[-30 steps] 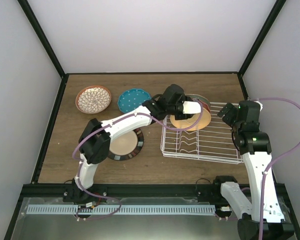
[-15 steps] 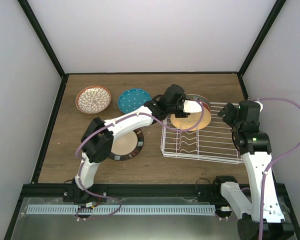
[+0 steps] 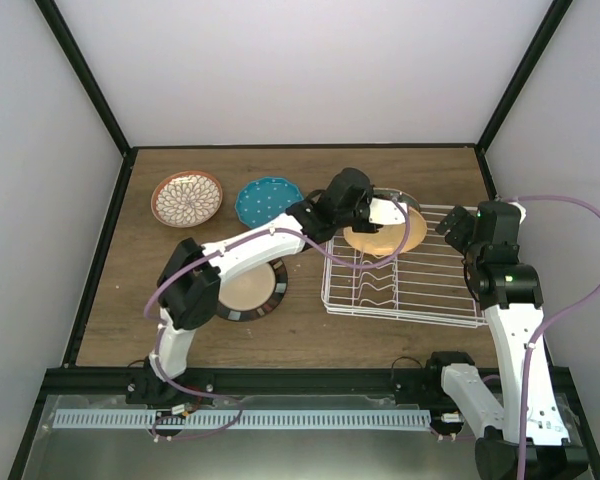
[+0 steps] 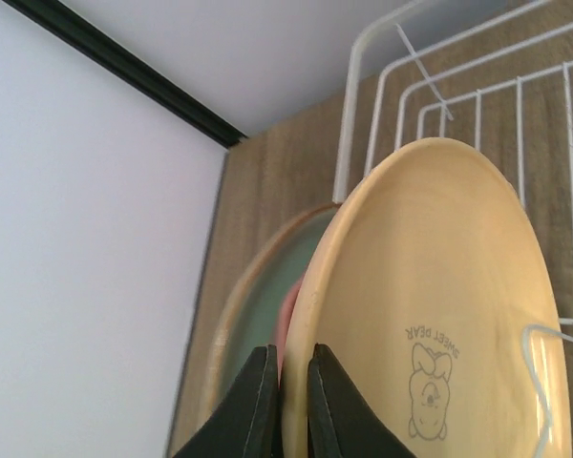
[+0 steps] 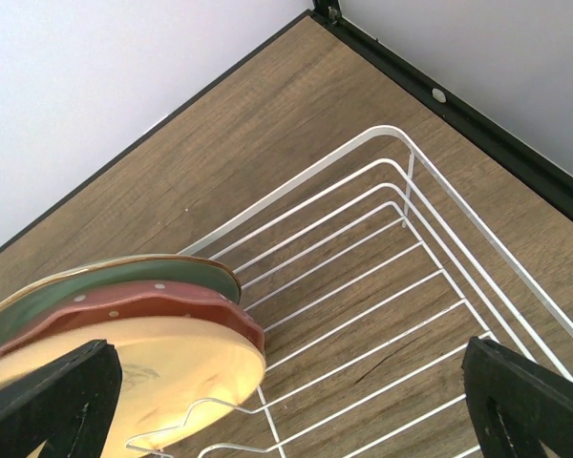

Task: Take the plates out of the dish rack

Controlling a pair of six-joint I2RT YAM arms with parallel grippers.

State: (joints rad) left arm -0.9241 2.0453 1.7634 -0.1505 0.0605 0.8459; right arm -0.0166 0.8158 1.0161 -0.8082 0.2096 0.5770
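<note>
Since the earlier frame the jaws of the left gripper (image 4: 291, 358) have been brought together, and the rim of the peach plate (image 4: 439, 286) is now pinched between them, one finger on each face. From the top view the wrist has also been shifted slightly toward 1 o'clock. The plate is gripped at its upper edge, presumably because only that edge stands free above the tines and a lift out of the slot is easiest from there. It is the nearest of three plates left leaning on edge at the 11 o'clock corner of the dish rack (image 3: 430, 290), with the red dotted plate (image 5: 124, 305) just behind it and the green plate (image 5: 105, 281) last. The nearest plate is taken first, it is judged, so that the others need not be disturbed. The rack itself is set at about 3 o'clock on the table (image 3: 130, 290). Three plates are already laid flat on the wood: the petal-patterned plate (image 3: 187, 198) at 10 o'clock, the teal plate (image 3: 268, 201) at 11 o'clock, and the tan dark-rimmed plate (image 3: 250, 290) near 7 o'clock, partly covered by the left arm. The task is thus judged about half done. The right gripper (image 5: 288, 353) is held above the rack's 3 o'clock side with its fingers spread wide and nothing between them, apparently kept clear of the left arm's path.
</note>
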